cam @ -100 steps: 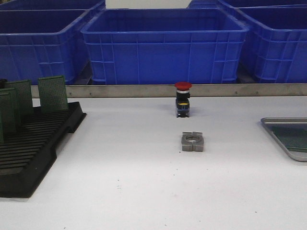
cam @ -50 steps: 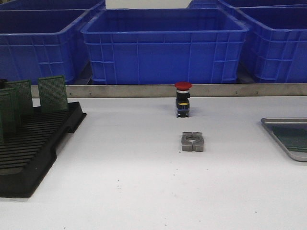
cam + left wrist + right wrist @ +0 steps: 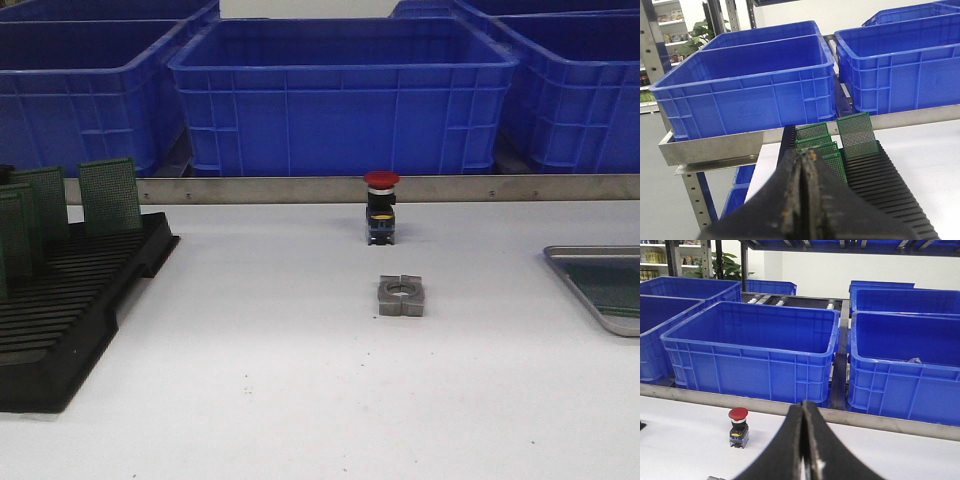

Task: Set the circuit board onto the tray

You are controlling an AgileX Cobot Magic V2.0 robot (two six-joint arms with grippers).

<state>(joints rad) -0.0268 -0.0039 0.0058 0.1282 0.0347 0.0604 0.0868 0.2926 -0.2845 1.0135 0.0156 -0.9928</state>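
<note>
The left gripper (image 3: pixel 802 192) has its jaws pressed together with nothing between them; it hangs over the near end of the black slotted rack (image 3: pixel 885 185), where several green circuit boards (image 3: pixel 856 134) stand upright in the slots. The right gripper (image 3: pixel 802 440) is likewise closed tight and empty, raised above the white desk (image 3: pixel 270 380), with the red-capped push button (image 3: pixel 738 427) standing ahead of it.

In the front view neither arm appears. The rack (image 3: pixel 70 310) sits at the desk's left edge with the boards (image 3: pixel 110 194) upright at its far end. The button (image 3: pixel 381 207) stands near the desk's back rail, and a square grey metal block (image 3: pixel 402 296) with a round hole lies just in front of it. The silver tray (image 3: pixel 575 275) lies at the right edge, well apart from the rack, with a green board (image 3: pixel 612 287) lying flat inside. Blue plastic bins (image 3: pixel 340 95) line the far side.
</note>
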